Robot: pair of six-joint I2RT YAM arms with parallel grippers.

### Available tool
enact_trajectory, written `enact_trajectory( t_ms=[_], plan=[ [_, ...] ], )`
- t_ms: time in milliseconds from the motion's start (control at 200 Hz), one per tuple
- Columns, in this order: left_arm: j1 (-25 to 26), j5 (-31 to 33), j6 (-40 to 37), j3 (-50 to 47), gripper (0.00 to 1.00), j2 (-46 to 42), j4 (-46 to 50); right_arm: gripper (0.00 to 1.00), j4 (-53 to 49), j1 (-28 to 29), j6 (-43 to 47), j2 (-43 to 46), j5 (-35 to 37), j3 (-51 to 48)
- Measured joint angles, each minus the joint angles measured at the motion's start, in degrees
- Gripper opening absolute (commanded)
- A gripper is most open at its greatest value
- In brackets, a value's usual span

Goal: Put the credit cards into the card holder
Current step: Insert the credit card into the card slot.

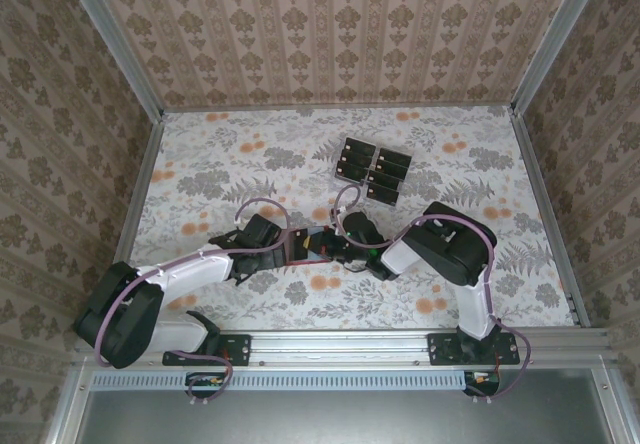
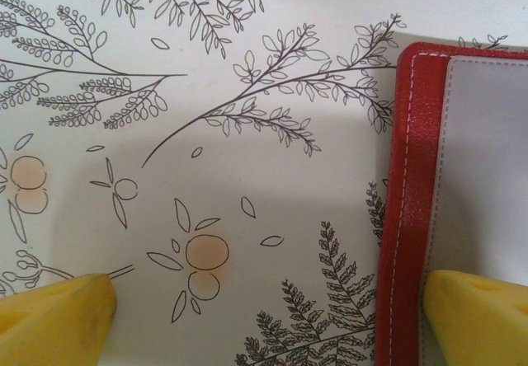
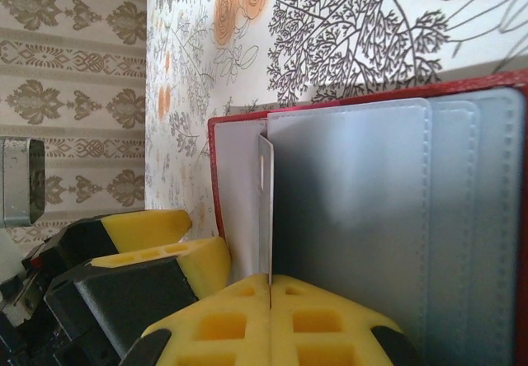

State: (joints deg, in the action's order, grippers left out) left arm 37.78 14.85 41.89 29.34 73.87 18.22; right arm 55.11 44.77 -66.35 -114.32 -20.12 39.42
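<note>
Insertion is the step in hand: the right gripper (image 3: 271,288) pinches what looks like a card (image 3: 265,209), edge-on, just ahead of its fingertips against the grey pockets of the open red wallet (image 3: 371,218). The left gripper (image 2: 268,321) is spread wide, one finger (image 2: 478,316) over the wallet's edge. Next, the card's edge must find a slot.

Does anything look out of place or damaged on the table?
Nothing stands out. The red wallet lies open, the right gripper pinches one card edge-on, and the other black cards sit in tidy rows.
</note>
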Motion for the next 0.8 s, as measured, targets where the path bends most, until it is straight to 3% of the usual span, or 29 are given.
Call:
enact_trajectory(
  t_ms=[335,435,595,690,800],
  plan=[
    [0.0,0.0,0.0,-0.1,1.0,-0.1,-0.2,0.0,-4.1,0.9,0.2,-1.0,-0.2,3.7],
    [-0.1,0.0,0.0,-0.1,1.0,-0.1,-0.2,0.15,-6.4,0.9,0.8,-0.9,-0.5,4.7],
    [-1.2,-0.8,-0.1,0.1,1.0,-0.6,-0.1,0.47,-14.6,1.3,4.0,2.3,-1.3,7.6],
    [-2.8,-1.8,-0.5,0.1,1.0,-2.0,0.2,0.56,-22.2,1.5,7.1,4.8,-1.3,9.6],
    [-5.6,-2.6,-1.0,0.3,1.0,-5.0,0.5,0.58,-30.3,1.5,10.8,7.8,-0.8,11.8]
  ],
)
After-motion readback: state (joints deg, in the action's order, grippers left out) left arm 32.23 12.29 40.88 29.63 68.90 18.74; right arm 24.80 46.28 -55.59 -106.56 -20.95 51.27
